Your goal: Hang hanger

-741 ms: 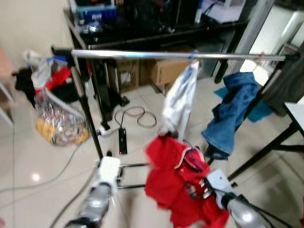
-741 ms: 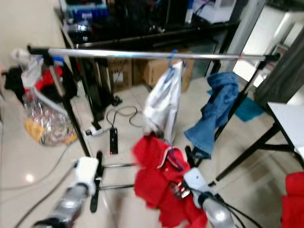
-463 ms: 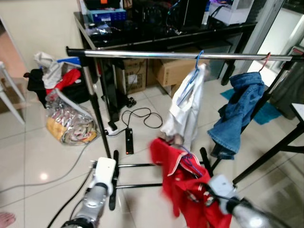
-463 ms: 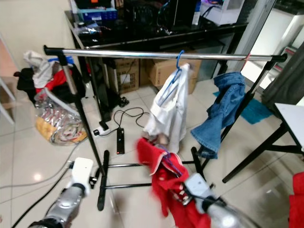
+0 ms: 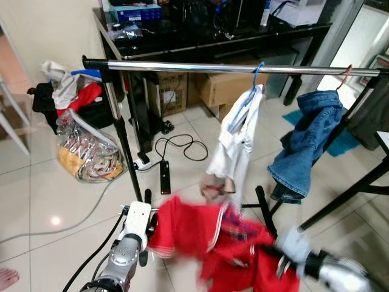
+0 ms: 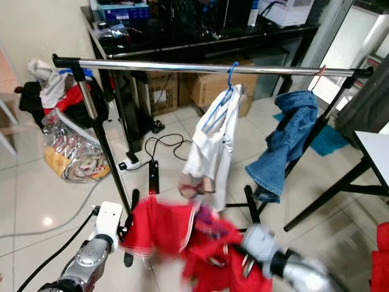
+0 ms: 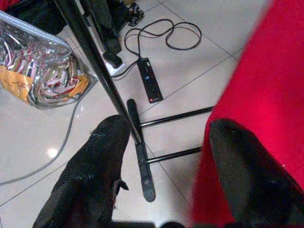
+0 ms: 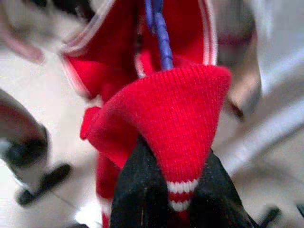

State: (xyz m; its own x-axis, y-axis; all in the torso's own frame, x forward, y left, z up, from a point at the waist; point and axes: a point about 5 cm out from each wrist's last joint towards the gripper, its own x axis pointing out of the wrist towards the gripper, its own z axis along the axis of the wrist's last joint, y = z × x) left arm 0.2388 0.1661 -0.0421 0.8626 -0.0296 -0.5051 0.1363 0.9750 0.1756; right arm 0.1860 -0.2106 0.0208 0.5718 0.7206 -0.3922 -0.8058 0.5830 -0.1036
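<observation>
Hanger [image 8: 159,35], blue, carrying a red garment [image 5: 209,240]: held low in front of the robot, below the rail [image 5: 231,68] of the clothes rack and not on it. In the right wrist view the hanger's blue neck rises out of the garment's white-trimmed collar, and the right end effector [image 8: 176,183] is clamped on a fold of the red ribbed collar between its two black fingers. Garment blurred in the head views, spread wide across the lower middle of the scene.

Left end effector [image 7: 171,166]: fingers apart and holding nothing, over the floor near the rack's black foot bar [image 7: 141,159], with the red garment's edge just beside one finger.

Rack: chrome rail on black uprights, spanning the scene.

On the rail:
- white shirt [image 5: 234,140] on a blue hanger, near the middle;
- blue jeans [image 5: 307,137] on a red hook, towards the robot's right end.

Floor, pale tiles [image 5: 55,201]:
- black power strip [image 5: 165,177] with coiled cable behind the rack;
- clear plastic bag [image 5: 88,155] of mixed items to the robot's left;
- heap of clothes [image 5: 67,94] behind the bag.

Background: black worktop [image 5: 213,39] loaded with equipment, cardboard boxes [image 5: 225,88] beneath it.
</observation>
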